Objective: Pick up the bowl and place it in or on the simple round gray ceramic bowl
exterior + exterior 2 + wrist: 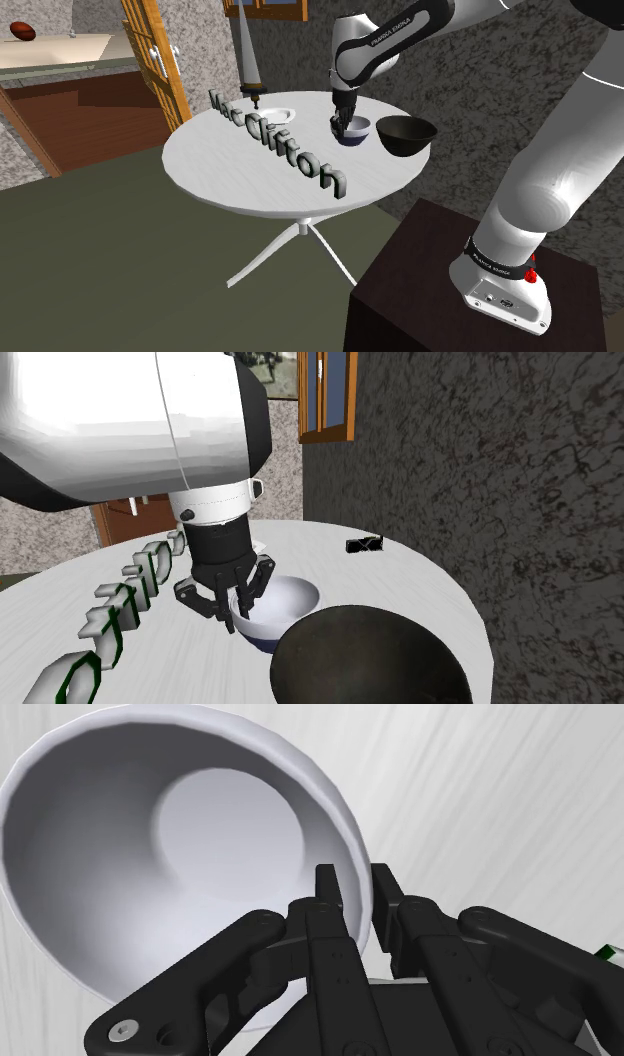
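Clamps fingers on rim of white bowl: one fingertip inside the wall, other outside, rim pinched btwn. Grips at approx. 10 o'clock of rim in shoulder view, 9 o'clock in 2nd ext. view. Holds bowl upright, dark-blue underside low over round white surface; resting or lifted – can't tell. Has dark gray bowl just beside it at 3 o'clock in shoulder view, and at 5 o'clock, nearer camera, in 2nd ext. view; touching or not – can't tell. Has row of gray 3D letters laid across surface at 7–9 o'clock of white bowl. Shows small white dish-like item at 9 o'clock, near far end of letters. Shows small black item at 1 o'clock in 2nd ext. view, near surface edge. Stands on dark box at 5 o'clock of surface.
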You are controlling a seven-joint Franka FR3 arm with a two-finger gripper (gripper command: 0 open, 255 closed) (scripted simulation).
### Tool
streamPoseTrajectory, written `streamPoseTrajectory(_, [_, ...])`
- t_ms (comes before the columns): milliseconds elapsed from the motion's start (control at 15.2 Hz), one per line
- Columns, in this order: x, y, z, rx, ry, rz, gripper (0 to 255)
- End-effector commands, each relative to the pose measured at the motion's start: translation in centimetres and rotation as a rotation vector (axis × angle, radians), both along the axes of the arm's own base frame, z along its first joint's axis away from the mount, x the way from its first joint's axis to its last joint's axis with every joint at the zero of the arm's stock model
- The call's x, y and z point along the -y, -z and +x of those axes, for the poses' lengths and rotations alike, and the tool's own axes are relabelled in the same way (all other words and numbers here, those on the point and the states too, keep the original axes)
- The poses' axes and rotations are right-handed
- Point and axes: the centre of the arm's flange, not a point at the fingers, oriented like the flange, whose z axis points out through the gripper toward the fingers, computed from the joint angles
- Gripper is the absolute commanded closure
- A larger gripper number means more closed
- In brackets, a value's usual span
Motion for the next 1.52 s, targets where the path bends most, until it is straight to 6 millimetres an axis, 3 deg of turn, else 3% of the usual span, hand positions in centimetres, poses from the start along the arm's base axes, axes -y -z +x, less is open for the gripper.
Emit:
streamPoseTrajectory(0, [0.0, 0.0, 0.0, -0.001, 0.0, 0.0, 255])
streamPoseTrajectory(1452, [0.0, -11.0, 0.0, -0.001, 0.0, 0.0, 255])
